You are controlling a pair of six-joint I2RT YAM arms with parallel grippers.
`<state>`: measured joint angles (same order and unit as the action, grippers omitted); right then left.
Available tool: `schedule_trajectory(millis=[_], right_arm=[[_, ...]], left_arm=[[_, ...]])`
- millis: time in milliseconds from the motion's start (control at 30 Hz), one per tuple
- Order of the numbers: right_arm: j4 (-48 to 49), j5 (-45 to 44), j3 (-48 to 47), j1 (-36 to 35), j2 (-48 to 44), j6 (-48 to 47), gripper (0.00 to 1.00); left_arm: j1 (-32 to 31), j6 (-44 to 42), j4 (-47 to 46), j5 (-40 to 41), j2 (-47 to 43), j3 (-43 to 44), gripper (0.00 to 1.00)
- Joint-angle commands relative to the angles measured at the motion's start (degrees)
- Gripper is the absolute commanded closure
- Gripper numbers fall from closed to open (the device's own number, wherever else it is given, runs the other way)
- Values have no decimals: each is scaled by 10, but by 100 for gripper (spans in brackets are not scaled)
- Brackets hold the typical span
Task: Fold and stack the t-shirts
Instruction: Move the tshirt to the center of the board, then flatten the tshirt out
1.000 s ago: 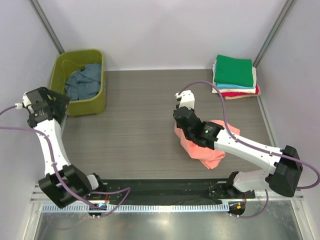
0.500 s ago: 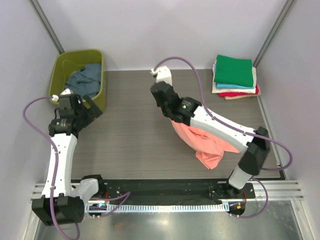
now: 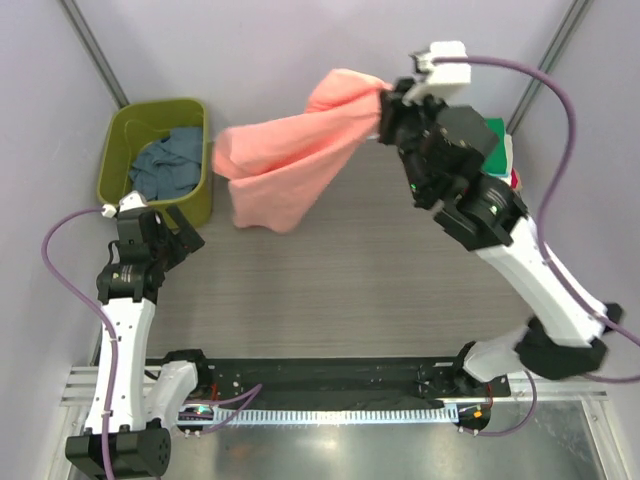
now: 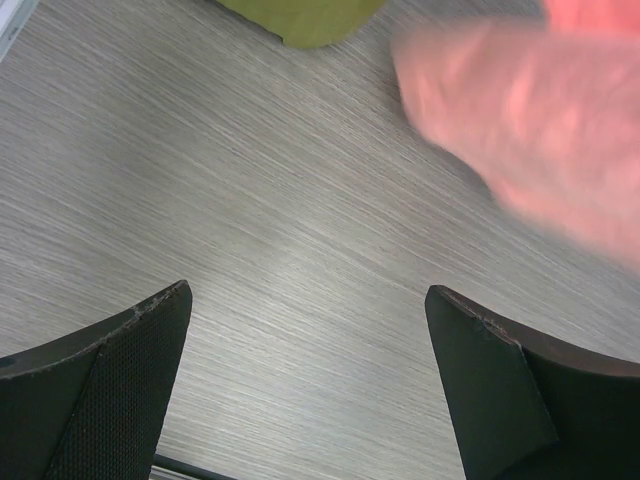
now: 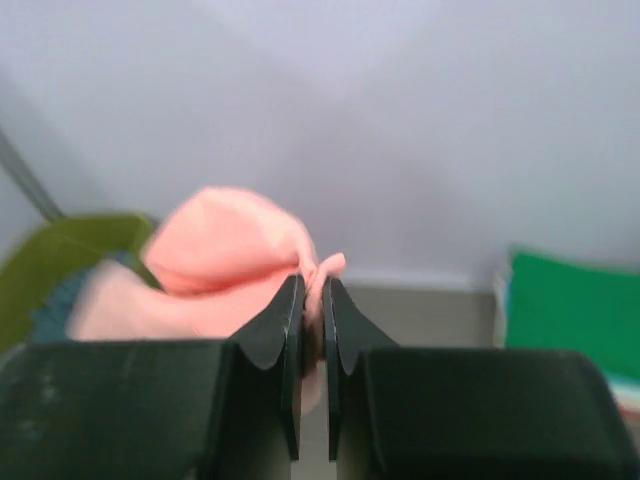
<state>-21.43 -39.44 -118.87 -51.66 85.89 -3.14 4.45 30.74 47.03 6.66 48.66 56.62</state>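
Holding high in the top view, my right pincer (image 3: 385, 100) is clenched on a bunched edge of the salmon-pink t-shirt (image 3: 285, 165), which trails to its left, off the surface (image 3: 330, 270). Left wrist view: my left pincer (image 4: 307, 300) stands released, with the shirt blurred ahead-right. Right wrist view: cloth is nipped between the jaws. I judge a quick fling best, so it spreads flat.

Readable markings: none. You have no text, label, brand, number or sign legible in any of the three views.
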Motion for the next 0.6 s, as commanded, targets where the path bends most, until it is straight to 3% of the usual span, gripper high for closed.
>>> schedule_trajectory(millis=[0, 67, 100, 133, 167, 200, 233, 367, 567], right_arm=[[39, -125, 246, 46, -90, 75, 99], [44, -168, 426, 76, -142, 146, 98], [41, -167, 486, 87, -197, 182, 87], [36, -152, 540, 96, -220, 263, 69], [34, -104, 632, 117, -241, 292, 26], [31, -80, 666, 125, -255, 321, 8], [4, -67, 705, 131, -262, 363, 1], [-64, -66, 718, 140, -240, 396, 0], [-55, -49, 698, 140, -217, 386, 0]], left_arm=[[-4, -14, -12, 6, -7, 4, 0], [-8, -14, -12, 6, -9, 4, 0], [-8, -14, -12, 4, -7, 4, 0], [-9, -14, -13, 4, -5, 3, 0], [-12, -14, -14, 2, -3, 4, 0], [-14, -14, -14, 2, 3, 5, 0], [-17, -15, -12, 2, 4, 5, 0], [-18, -14, -12, -1, 12, 7, 0], [-23, -12, -13, 0, 18, 2, 0]])
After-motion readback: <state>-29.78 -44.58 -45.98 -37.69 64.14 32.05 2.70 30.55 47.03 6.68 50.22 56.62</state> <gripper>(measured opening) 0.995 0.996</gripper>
